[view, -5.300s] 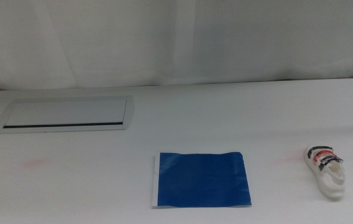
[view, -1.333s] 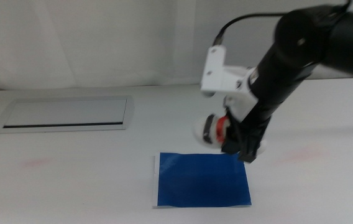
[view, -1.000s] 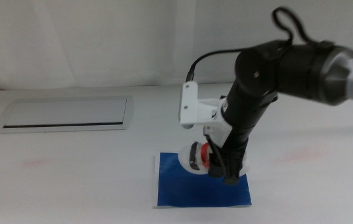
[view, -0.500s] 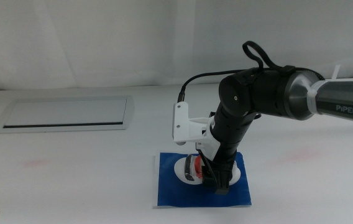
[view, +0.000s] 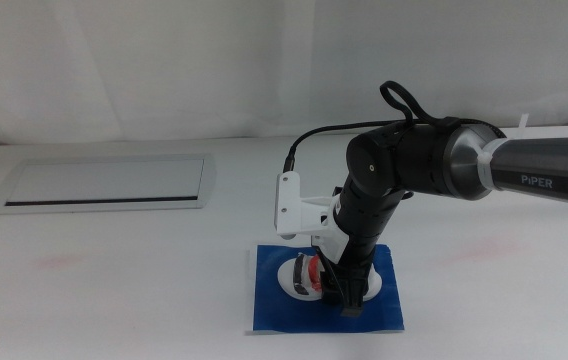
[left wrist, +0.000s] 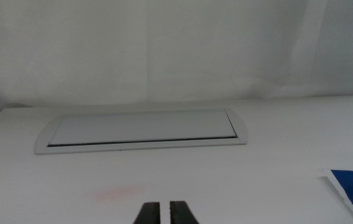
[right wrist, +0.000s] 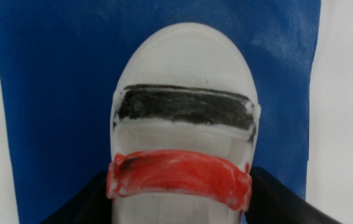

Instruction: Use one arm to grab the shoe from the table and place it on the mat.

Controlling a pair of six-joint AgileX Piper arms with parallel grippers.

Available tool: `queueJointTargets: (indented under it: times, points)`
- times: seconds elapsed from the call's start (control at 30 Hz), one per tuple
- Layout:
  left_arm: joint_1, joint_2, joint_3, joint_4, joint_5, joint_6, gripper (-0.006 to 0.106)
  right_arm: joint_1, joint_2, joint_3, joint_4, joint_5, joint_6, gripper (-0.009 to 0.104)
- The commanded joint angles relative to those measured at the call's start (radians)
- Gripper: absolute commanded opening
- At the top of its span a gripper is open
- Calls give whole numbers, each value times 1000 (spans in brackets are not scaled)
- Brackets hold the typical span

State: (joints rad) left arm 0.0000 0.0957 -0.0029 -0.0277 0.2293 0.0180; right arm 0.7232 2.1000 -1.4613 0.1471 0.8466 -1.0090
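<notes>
"PiPER" is printed in white on the grey forearm of the right arm (view: 434,165), which reaches in from the right, bends at a bulky black elbow and points its wrist steeply down over the mat (view: 384,310). A white bracket and a looping black cable sit by the wrist.

The right gripper (view: 339,283) is closed on the shoe (view: 306,276), its dark jaws pressing the sides by the red strap; in the wrist view the shoe (right wrist: 183,124) lies toe away from the camera, black strap ahead of the red one, with blue mat (right wrist: 52,93) all around it. The shoe sits low on the mat, looking like it touches.

Half a second ago the arm stood slightly higher; it has sunk a little and the shoe has come down with it.

The left gripper (left wrist: 162,213) waits low over the table (left wrist: 226,180) at the near left, jaws nearly together, facing the grey-framed panel (left wrist: 142,129).
</notes>
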Motion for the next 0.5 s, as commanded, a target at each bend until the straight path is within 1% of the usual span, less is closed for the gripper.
queueJointTargets:
  times: [0.0, 0.03, 0.07, 0.13, 0.17, 0.23, 0.47]
  points:
    - [0, -4, 39, -6, -8, -4, -3, 4, 12, -3, -3, -2, -12, -2]
    - [0, -4, 39, -6, -8, -4, -3, 4, 12, -3, -3, -3, -16, 8]
    - [0, -4, 39, -6, -8, -4, -3, 4, 12, -3, -3, -19, -16, 54]
    - [0, -4, 39, -6, -8, -4, -3, 4, 12, -3, -3, -32, -16, 80]
    - [0, -4, 39, -6, -8, -4, -3, 4, 12, -3, -3, -45, -13, 91]
    - [0, -4, 39, -6, -8, -4, -3, 4, 12, -3, -3, -64, -2, 103]
    - [0, -4, 39, -6, -8, -4, -3, 4, -51, -3, -6, -57, 14, 103]
